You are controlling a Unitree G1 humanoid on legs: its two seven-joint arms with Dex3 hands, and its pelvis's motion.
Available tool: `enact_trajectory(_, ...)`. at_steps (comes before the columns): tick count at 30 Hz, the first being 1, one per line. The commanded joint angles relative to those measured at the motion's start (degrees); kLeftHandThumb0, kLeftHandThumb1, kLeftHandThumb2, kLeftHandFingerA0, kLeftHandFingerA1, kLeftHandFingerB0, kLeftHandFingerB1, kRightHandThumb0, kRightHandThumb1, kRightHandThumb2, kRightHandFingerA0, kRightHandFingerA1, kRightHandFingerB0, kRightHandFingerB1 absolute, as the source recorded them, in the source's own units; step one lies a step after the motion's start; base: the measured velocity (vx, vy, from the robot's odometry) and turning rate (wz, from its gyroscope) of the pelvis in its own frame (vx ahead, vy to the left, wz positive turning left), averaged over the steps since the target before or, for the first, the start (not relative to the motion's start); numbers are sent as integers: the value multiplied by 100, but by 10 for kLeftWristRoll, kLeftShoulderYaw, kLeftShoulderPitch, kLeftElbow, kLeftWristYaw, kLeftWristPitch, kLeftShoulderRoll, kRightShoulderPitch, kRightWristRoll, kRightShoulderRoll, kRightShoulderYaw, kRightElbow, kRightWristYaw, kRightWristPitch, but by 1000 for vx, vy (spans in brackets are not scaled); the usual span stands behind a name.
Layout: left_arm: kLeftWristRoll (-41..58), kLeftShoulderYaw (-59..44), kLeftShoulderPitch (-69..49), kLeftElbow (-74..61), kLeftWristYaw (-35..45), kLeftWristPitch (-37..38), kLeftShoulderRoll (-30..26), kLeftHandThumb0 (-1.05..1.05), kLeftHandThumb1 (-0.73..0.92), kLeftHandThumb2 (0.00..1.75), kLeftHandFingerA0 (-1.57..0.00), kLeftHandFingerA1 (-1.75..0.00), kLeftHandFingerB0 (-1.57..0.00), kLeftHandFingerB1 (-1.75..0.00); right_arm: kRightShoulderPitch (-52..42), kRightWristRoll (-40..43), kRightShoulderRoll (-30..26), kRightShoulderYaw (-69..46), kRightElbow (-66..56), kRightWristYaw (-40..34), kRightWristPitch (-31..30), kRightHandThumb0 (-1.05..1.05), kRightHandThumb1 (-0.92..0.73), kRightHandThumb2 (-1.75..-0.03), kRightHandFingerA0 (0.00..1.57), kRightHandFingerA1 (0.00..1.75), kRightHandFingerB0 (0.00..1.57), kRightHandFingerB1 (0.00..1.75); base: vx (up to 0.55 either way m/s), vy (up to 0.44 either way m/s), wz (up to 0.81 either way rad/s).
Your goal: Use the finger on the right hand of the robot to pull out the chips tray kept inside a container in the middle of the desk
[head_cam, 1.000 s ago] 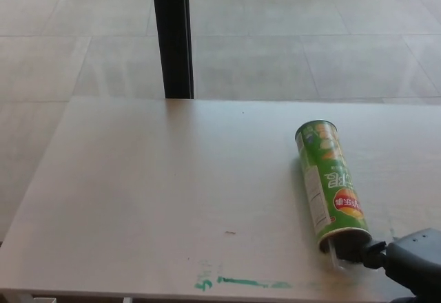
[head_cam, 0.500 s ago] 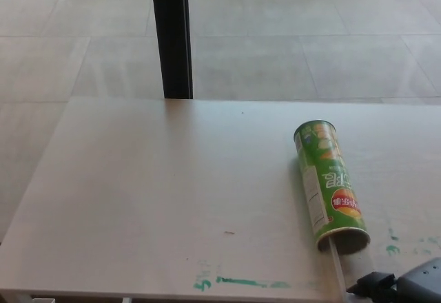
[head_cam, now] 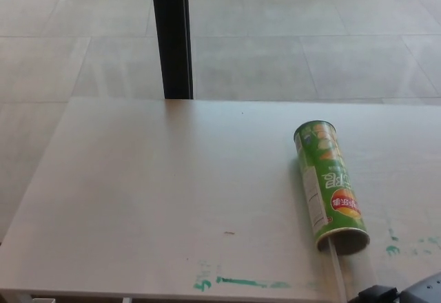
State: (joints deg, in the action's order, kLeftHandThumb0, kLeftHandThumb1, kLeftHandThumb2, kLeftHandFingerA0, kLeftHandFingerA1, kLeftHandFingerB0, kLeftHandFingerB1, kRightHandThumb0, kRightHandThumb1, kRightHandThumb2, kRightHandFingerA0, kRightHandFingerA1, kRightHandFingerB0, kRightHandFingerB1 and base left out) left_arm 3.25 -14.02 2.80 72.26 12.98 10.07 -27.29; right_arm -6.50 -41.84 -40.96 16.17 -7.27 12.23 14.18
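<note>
In the head view, a green chips container (head_cam: 330,186) is seen lying on its side on the pale desk (head_cam: 158,186), toward the right side rather than the exact middle, with its closed end pointing away and its open mouth turned to the near edge. From that mouth a thin, clear chips tray (head_cam: 337,267) is seen protruding along the desk toward the bottom of the picture; its far end is hidden inside the container and its near end is hard to make out. The tray is judged to be light, thin and somewhat flexible, likely smooth and slippery, and easily cracked or bent if pressed hard; the container is judged light enough to roll or slide if it is nudged sideways. The best place for a finger is judged to be the tray's near lip, hooked and drawn straight along the container's axis. Only a small dark part of the right hand (head_cam: 406,294) is shown at the lower right corner, close to the tray's near end; whether its fingers are spread or closed, and whether the tray is touched, cannot be told. The left hand is not shown at all. Green marker marks (head_cam: 242,282) are seen near the front edge.
</note>
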Motion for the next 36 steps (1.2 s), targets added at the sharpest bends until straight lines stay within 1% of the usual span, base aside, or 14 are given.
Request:
enact_trajectory(1, -1, -2, -2, 2, -1, 9, -13, -48, 69, 61, -53, -68, -44, -46, -47, 15, -20, -10, -18, 37, -4, -21, -59, -59, 77, 141, 42, 39, 0, 0, 0)
enact_trajectory(7, -2, -1, -3, 0, 1, 8, -14, -49, 69, 61, -53, -68, -44, -47, -86, 19, -31, -28, -37, 26, 12, -22, -59, -59, 78, 138, 42, 39, 0, 0, 0)
enact_trajectory(17, -3, 0, -5, -2, -4, 13, -14, -49, 69, 61, -55, -69, -45, -47, -122, 18, -29, -47, -55, 30, 2, -23, -60, -59, 78, 137, 40, 38, 0, 0, 0)
enact_trajectory(20, -4, 1, -8, 0, -1, 12, -15, -50, 71, 62, -53, -70, -45, -47, -122, 19, -23, -49, -51, 23, 6, -24, -59, -57, 79, 130, 32, 36, 0, 0, 0)
enact_trajectory(21, -5, 2, -7, 1, -1, 12, -16, -50, 71, 61, -53, -67, -45, -47, -119, 17, -22, -49, -55, 26, 0, -24, -59, -58, 82, 124, 20, 33, 0, 0, 0)
enact_trajectory(22, -5, 2, -7, 1, -1, 12, -16, -50, 71, 61, -53, -67, -45, -47, -118, 16, -21, -50, -56, 28, -2, -24, -59, -58, 82, 124, 20, 33, 0, 0, 0)
enact_trajectory(23, -4, 1, -8, 0, 0, 12, -15, -50, 70, 61, -53, -66, -44, -46, -113, 15, -13, -55, -58, 20, -7, -21, -57, -57, 84, 119, 6, 28, 0, 0, 0)
enact_trajectory(24, -2, 0, -8, -1, 1, 12, -15, -50, 70, 61, -52, -67, -44, -47, -109, 15, -7, -59, -59, 12, -9, -22, -46, -73, 88, 109, 4, 14, 0, 0, 0)
enact_trajectory(25, -1, -1, -8, -1, 2, 12, -15, -50, 70, 61, -52, -67, -44, -47, -107, 16, -3, -63, -60, 6, -9, -22, -46, -73, 88, 109, 4, 14, 0, 0, 0)
enact_trajectory(26, 0, -2, -7, -2, 1, 8, -14, -49, 70, 61, -54, -68, -44, -47, -99, 19, 2, -68, -59, 6, -12, -19, -55, -57, 87, 109, 0, 12, 0, 0, 0)
enact_trajectory(27, 8, -9, -6, 1, 6, 3, -13, -48, 69, 61, -53, -69, -44, -47, -95, 27, 8, -77, -67, 12, -23, -22, -46, -71, 87, 107, 0, 1, 0, 0, 0)
enact_trajectory(28, 6, -8, -8, -2, 7, 6, -14, -48, 70, 61, -52, -69, -43, -48, -89, 31, 13, -86, -68, 3, -19, -22, -46, -71, 86, 110, 0, 0, 0, 0, 0)
enact_trajectory(29, -1, -3, -9, -3, -1, 9, -14, -50, 68, 61, -54, -67, -44, -47, -77, 42, 27, -102, -68, -14, -17, -16, -52, -55, 86, 113, 0, 0, 0, 0, 0)
enact_trajectory(36, -2, -1, -16, -4, 5, 16, -16, -51, 69, 61, -53, -70, -45, -48, -61, 83, 43, -160, -78, -19, 4, -14, -50, -55, 87, 120, 0, 0, 0, 0, 0)
